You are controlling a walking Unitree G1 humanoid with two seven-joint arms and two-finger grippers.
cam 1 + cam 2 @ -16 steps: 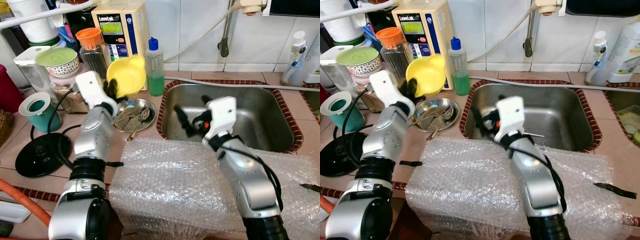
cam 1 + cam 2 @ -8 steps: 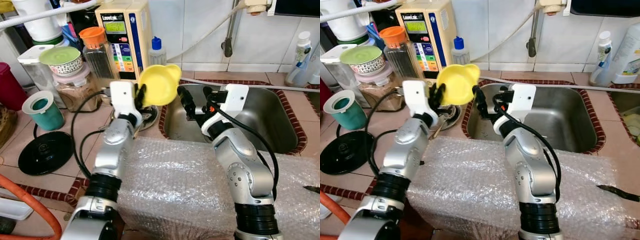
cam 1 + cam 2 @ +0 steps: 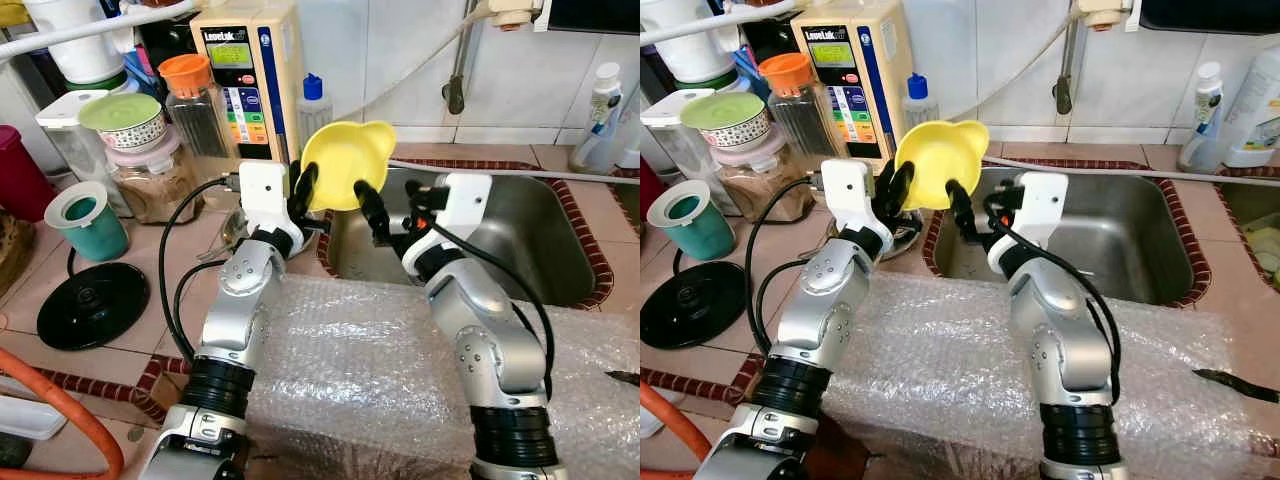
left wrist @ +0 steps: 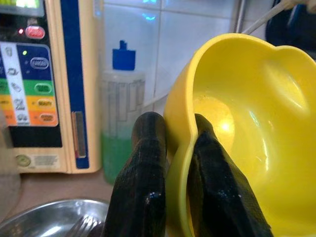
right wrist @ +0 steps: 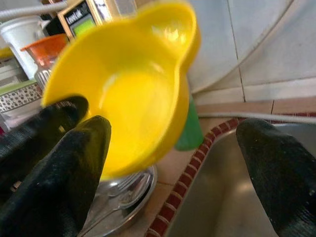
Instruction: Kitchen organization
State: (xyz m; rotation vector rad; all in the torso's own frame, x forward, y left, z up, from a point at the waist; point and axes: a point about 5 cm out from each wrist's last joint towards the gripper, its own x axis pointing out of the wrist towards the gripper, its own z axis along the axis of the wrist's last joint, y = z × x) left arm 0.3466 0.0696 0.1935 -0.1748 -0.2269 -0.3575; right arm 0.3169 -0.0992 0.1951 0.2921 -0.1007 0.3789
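Mid-handover: the left gripper [image 3: 303,188] pinched the yellow bowl [image 3: 347,165] by its rim at the sink's [image 3: 520,240] ten o'clock edge, while the right gripper [image 3: 392,207], fingers spread, had not yet taken it.

"What is the wall [image 3: 400,60] like?"
"White tiles, shiny from the light."
"And the counter [image 3: 90,360]?"
"Pinkish tiles with a dark red patterned edge. A steel sink [image 3: 520,235] is set into it, and a second sink [image 3: 1250,215] is on the right."
"Anything on the front?"
"Bubble wrap [image 3: 370,370] lies there."
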